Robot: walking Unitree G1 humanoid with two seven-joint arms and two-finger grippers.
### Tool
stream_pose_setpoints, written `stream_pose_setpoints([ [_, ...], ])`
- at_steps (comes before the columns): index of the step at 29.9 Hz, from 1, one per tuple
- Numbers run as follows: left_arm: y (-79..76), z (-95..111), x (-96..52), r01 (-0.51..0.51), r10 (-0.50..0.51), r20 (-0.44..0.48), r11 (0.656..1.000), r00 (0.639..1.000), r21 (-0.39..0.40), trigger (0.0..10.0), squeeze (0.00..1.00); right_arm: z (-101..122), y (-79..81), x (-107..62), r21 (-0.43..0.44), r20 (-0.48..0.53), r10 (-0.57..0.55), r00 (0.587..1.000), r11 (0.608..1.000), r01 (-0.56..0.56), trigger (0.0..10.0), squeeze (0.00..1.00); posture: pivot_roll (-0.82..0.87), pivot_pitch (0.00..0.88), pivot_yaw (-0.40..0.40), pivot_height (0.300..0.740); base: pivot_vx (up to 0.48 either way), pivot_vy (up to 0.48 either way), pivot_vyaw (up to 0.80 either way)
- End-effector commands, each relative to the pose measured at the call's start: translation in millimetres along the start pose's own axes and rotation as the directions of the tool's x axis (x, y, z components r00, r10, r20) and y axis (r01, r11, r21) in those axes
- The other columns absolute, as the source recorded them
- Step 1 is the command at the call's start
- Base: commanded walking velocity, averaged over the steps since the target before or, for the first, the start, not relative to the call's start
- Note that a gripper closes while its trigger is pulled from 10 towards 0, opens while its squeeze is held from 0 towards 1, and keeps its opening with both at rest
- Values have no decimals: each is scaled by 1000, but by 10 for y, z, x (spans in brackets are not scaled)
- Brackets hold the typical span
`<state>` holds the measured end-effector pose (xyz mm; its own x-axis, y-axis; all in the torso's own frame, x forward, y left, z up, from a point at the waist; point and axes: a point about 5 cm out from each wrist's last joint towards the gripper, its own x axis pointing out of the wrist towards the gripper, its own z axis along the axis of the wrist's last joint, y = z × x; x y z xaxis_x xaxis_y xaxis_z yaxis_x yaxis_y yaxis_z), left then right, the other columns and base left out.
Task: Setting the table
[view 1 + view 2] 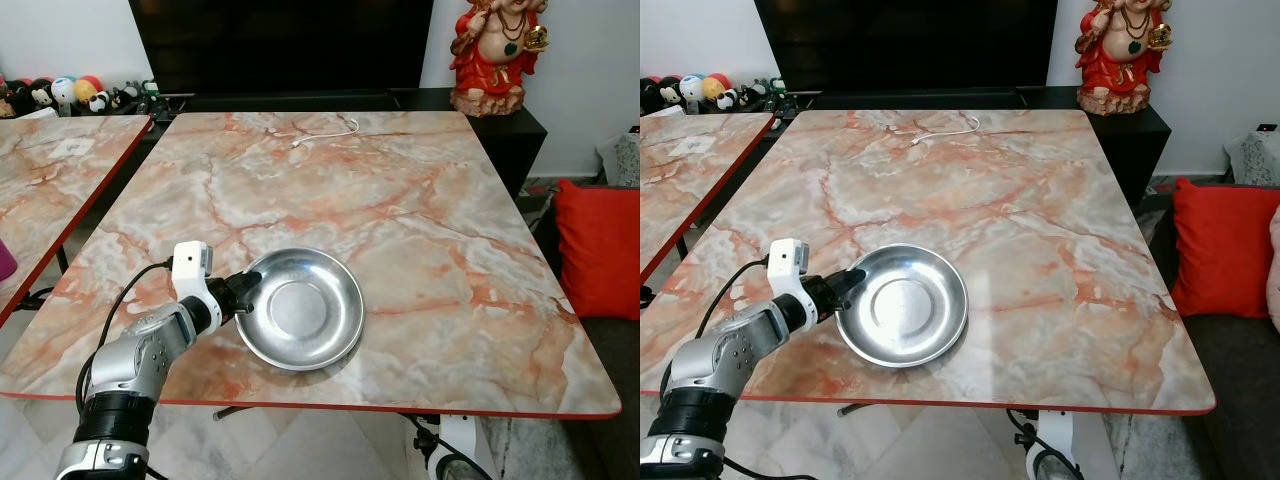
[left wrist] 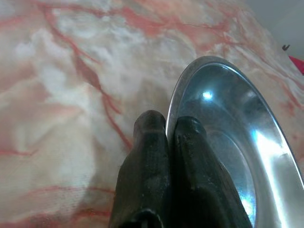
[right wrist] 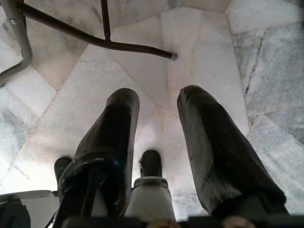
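My left claw (image 2: 166, 128) is pinching the left rim of the steel bowl (image 1: 305, 308), which sits on the marble desk (image 1: 420, 215) just ahead of it. My right claw (image 3: 159, 118) hangs spread over the floor tiles (image 3: 266, 61).

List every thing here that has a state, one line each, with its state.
steel plate: flat on the marble table, right way up, empty, rim pinched.
left gripper: shut on the steel plate's left rim.
right gripper: open, hanging idle over the floor, holding nothing.
white cable: lying loose at the table's far side.
television: screen dark.
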<state>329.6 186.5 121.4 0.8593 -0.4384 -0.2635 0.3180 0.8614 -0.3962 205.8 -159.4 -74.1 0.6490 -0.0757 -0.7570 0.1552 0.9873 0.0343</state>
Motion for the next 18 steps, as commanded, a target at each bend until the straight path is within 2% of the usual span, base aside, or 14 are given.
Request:
stream_pose_setpoints([
  [1, -24, -70, 11, 4, -5, -45, 1000, 999, -26, 10000, 0, -11, 7, -2, -7, -5, 2, 1000, 1000, -2, 10000, 0, -39, 0, 25, 740, 0, 0, 0],
  [3, -67, -135, 21, 34, -36, -76, 999, 996, -21, 10000, 0, -14, 4, -2, -8, -6, 2, 1000, 1000, -2, 10000, 0, -40, 0, 23, 740, 0, 0, 0],
  [9, -55, -169, 7, 20, -23, -100, 999, 995, -33, 10000, 0, -18, 1, -3, -8, -7, 0, 1000, 1000, 0, 10000, 0, -43, 0, 25, 740, 0, 0, 0],
  [14, 35, -208, -40, -41, 41, -139, 999, 989, 6, 10000, 0, -20, 0, -3, -9, -9, 2, 1000, 1000, -2, 10000, 0, -37, 0, 23, 740, 0, 0, 0],
  [18, 61, -244, -59, -53, 56, -160, 998, 985, 21, 10000, 0, -18, 0, -3, -10, -8, 3, 1000, 1000, -3, 10000, 0, -37, 0, 23, 740, 0, 0, 0],
])
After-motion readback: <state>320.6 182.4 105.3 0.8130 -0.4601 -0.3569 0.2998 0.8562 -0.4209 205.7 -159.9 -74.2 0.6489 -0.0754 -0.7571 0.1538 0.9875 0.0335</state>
